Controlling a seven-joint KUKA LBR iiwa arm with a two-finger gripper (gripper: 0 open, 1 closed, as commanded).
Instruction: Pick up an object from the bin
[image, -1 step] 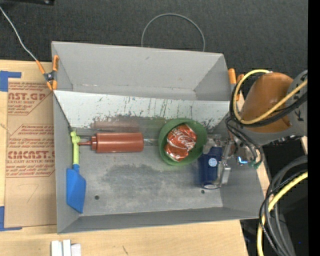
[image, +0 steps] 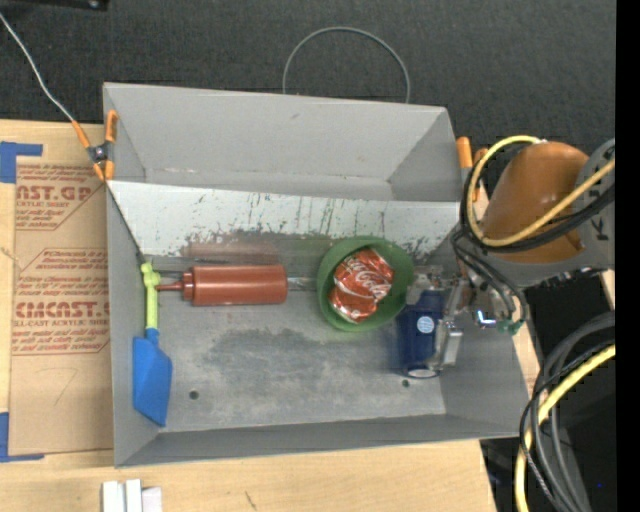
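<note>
1 red can (image: 361, 284) sits in the green bowl (image: 327, 290) near the claw (image: 445, 338).

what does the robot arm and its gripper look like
The wrist wears a rounded orange cover, looped by yellow cables and black cables. The gripper is silvery grey metal with dark fittings.

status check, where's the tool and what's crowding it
tool down at right end of bin, beside dark blue container. green bowl holding crushed red can close alongside.
</note>
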